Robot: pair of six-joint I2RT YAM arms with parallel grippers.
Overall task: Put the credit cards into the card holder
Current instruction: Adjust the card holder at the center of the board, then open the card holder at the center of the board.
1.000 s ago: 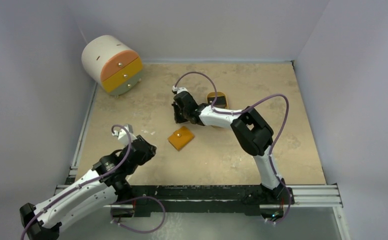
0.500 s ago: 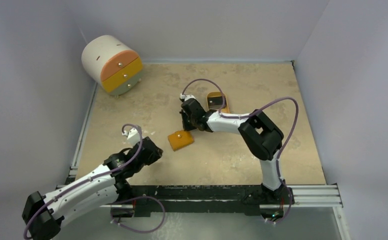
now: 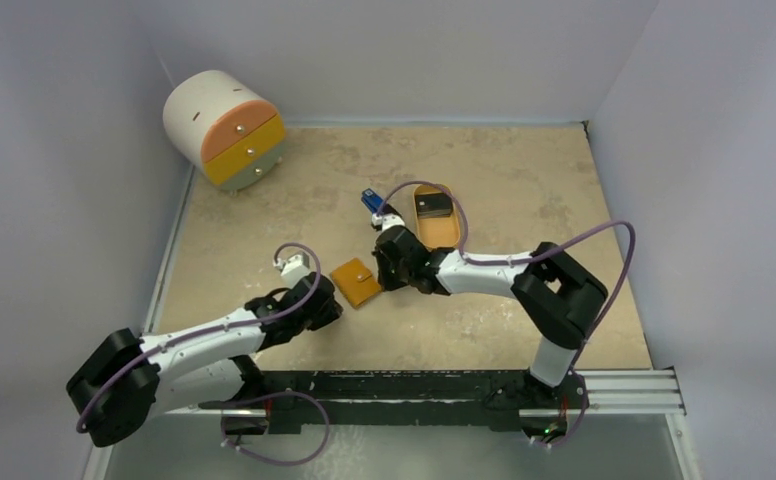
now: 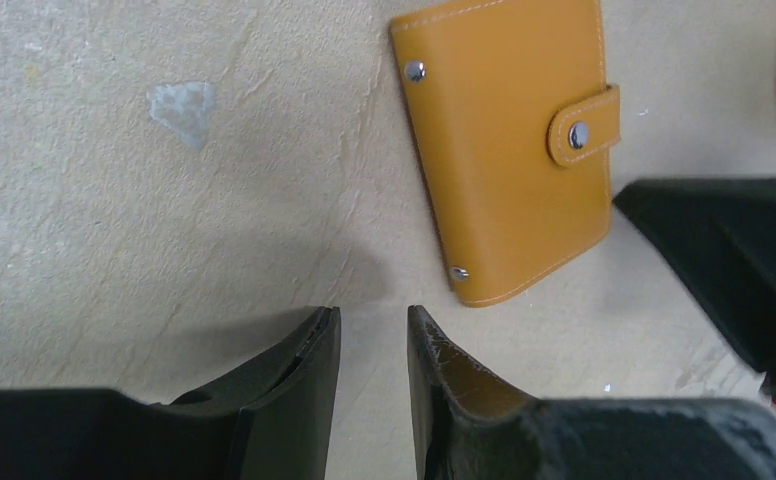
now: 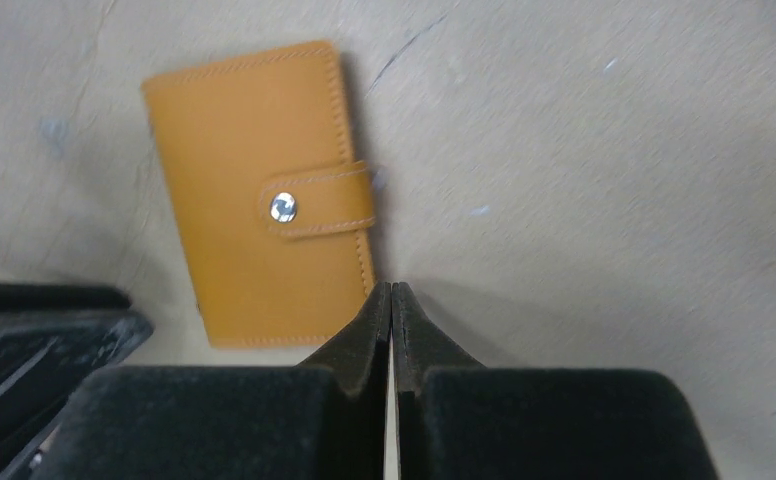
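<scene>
The orange card holder [image 3: 356,282] lies flat and snapped closed on the table, also in the left wrist view [image 4: 509,140] and the right wrist view [image 5: 264,190]. My left gripper [image 3: 329,305] is open just near-left of it, with bare table between the fingers [image 4: 372,315]. My right gripper [image 3: 389,270] is shut on nothing, its tips [image 5: 391,288] at the holder's edge below the snap strap. A dark credit card [image 3: 434,207] lies in the oval orange tray [image 3: 442,235] behind the right arm.
A blue-and-black bar [image 3: 370,200] lies left of the tray. A round white drawer unit with orange, yellow and green fronts [image 3: 226,130] stands at the back left. Grey walls close in the table on three sides.
Both arms have closed in on the card holder: the right from the tray toward the near side, uncovering the blue bar, the left moving down and right. The holder has barely shifted.
</scene>
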